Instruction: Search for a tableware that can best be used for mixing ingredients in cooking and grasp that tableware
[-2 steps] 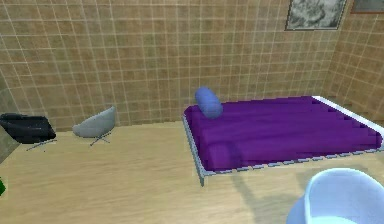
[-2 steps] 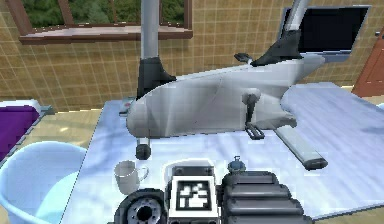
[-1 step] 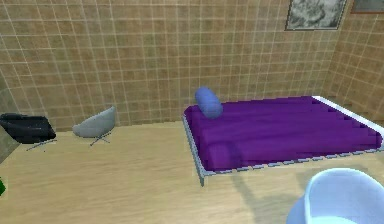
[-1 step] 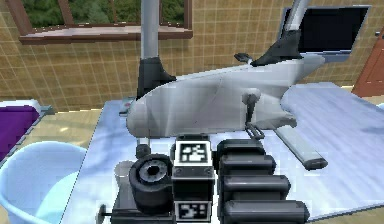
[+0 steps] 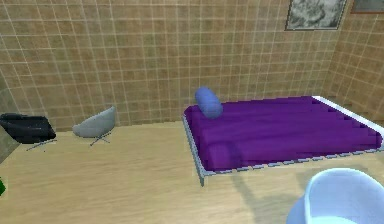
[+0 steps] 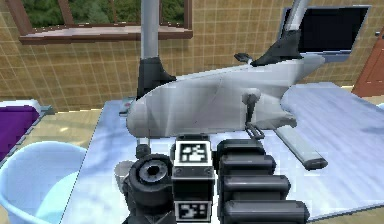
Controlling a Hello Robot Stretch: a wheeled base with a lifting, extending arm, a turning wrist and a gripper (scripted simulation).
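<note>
The dark square arm [image 6: 250,185] is rising from the arm side view's bottom edge, carrying two white marker squares [image 6: 191,155], and the gripper [image 6: 150,178] is sitting just left of them. Its fingers are too poorly seen to judge, so I cannot tell their state or whether they are grasping anything. One pale blue round open tub [image 6: 45,150] is standing on the floor near the gripper; it may be the mixing tableware, though I cannot tell, and it is also showing at the forward view's lower right [image 5: 303,208]. Beyond the arm, one white exercise machine [image 6: 210,95] is resting on one pale blue mat [image 6: 340,125]. One purple-covered bed [image 5: 280,130] is lying farther off with one blue pillow [image 5: 208,101] on it. Two chairs are standing by the tiled wall, one black [image 5: 27,127] and one grey [image 5: 96,123]. Two framed pictures are hanging above the bed.
</note>
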